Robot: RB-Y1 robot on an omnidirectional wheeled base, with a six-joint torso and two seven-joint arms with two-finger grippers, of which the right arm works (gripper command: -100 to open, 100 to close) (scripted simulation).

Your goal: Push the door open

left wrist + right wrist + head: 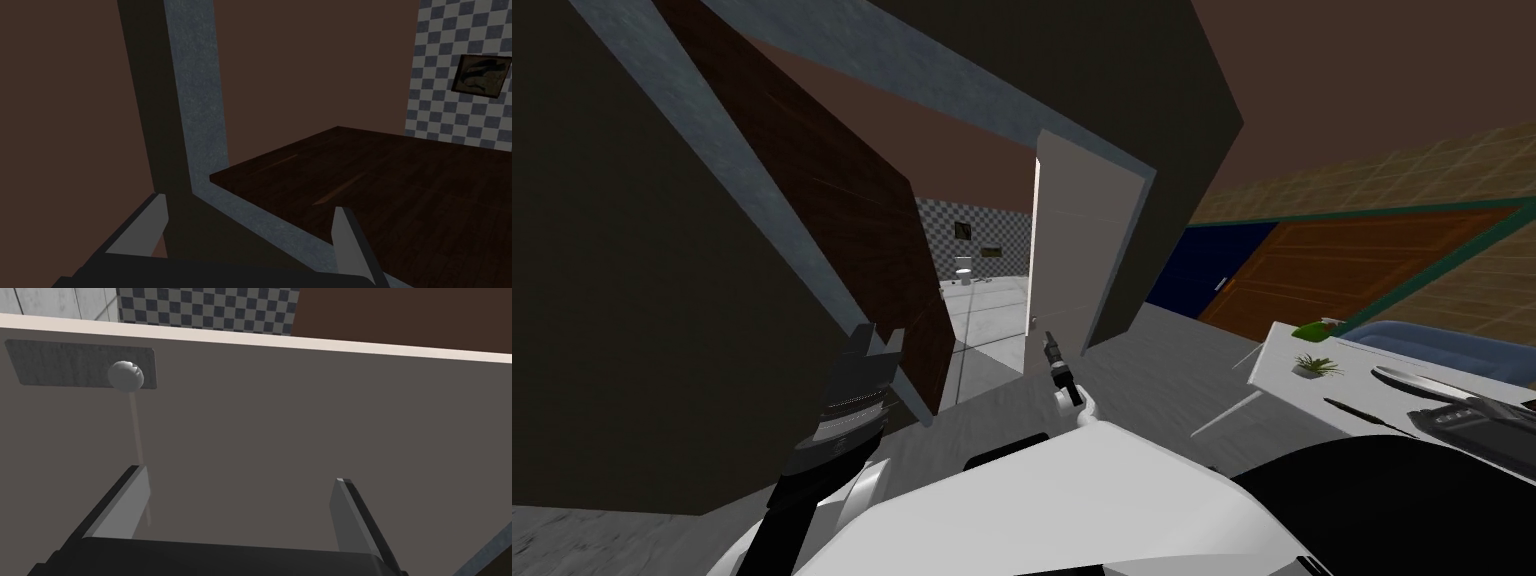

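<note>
The left forearm [830, 425] is a dark, nearly black cylinder ringed with fine pale grey ribs, and it widens into a blocky black wrist. The left claw [250, 205] has a black box for a body and two thin, flat, light grey fingers [145, 230] with slanted tips. The right arm [1074, 405] ends in a small white segment followed by a slim black section. The right claw [241, 474] matches the left: a black box with grey blades, dark along their outer edges.

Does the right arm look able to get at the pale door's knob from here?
Probably yes: the right gripper faces the pale door close up and open, the knob lies just beyond one finger, and nothing stands between.
</note>
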